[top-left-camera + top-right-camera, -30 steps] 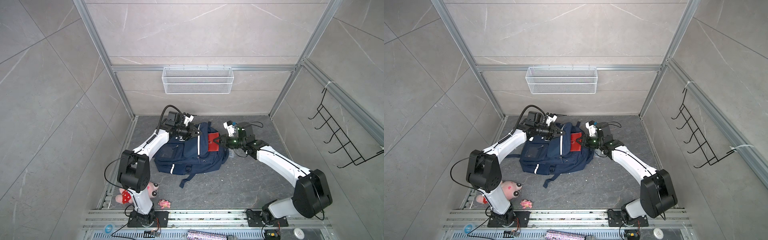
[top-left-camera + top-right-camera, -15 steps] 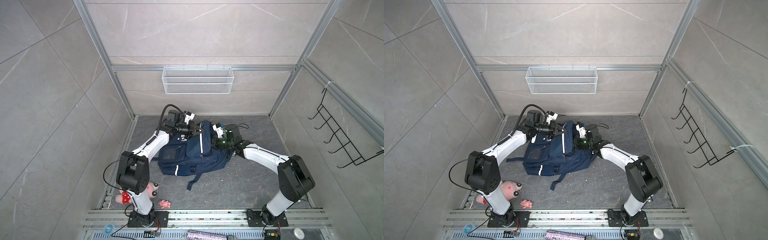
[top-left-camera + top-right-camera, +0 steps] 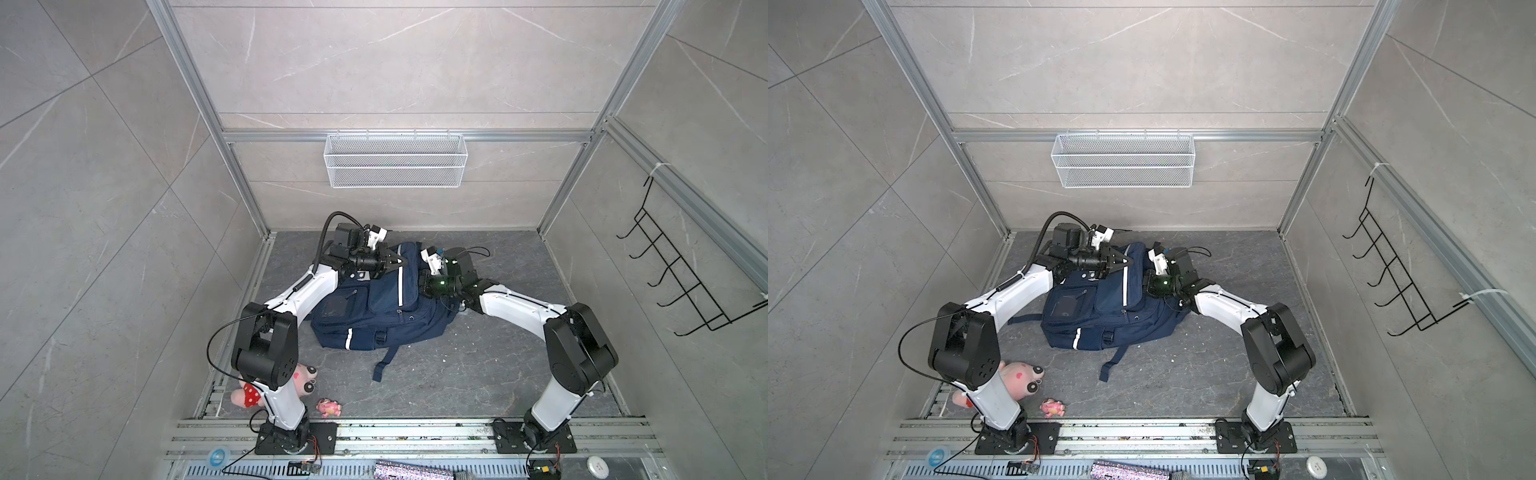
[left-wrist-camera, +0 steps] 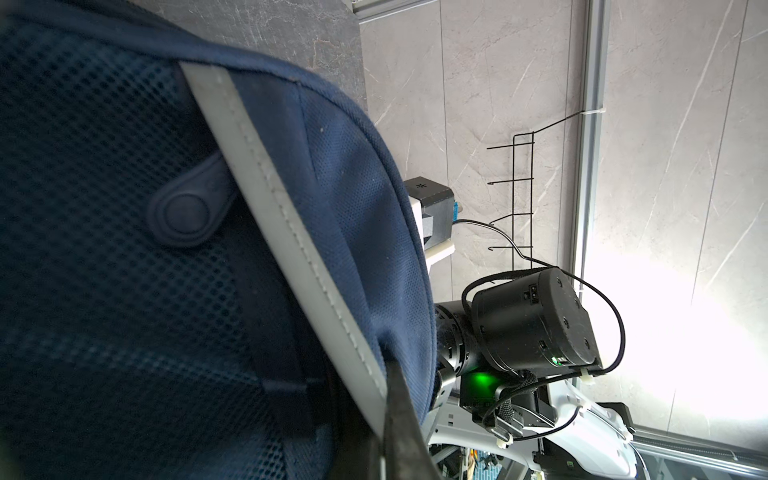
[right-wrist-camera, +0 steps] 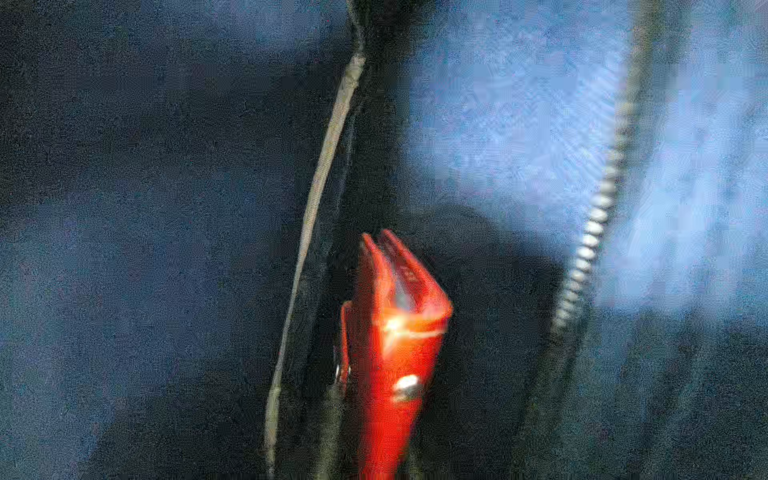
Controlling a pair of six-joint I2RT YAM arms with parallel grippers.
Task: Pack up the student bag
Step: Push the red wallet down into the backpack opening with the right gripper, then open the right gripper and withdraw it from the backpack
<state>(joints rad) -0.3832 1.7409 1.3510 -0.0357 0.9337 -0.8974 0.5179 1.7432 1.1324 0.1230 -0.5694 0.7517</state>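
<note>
The student bag (image 3: 374,316) (image 3: 1100,320), navy with white stripes, lies on the grey floor in both top views. My left gripper (image 3: 401,262) (image 3: 1130,261) is shut on the bag's top flap beside a white stripe and holds it raised; in the left wrist view the left gripper (image 4: 388,374) pinches the bag (image 4: 124,291) at that stripe. My right wrist (image 3: 446,282) (image 3: 1167,282) sits at the bag's mouth, its fingers hidden inside. In the right wrist view a red wallet-like item (image 5: 395,353) stands between dark fabric walls inside the bag, beside a zip (image 5: 598,216). The jaws' state is unclear.
A pink plush toy (image 3: 303,374) and a small pink toy (image 3: 329,408) lie by the left arm's base. A loose bag strap (image 3: 384,365) trails toward the front. A white wire basket (image 3: 395,160) hangs on the back wall, a black hook rack (image 3: 681,274) on the right wall.
My right gripper has moved left with the red item from outside the bag into its mouth; the red item no longer shows from above. The left gripper kept hold of the flap.
</note>
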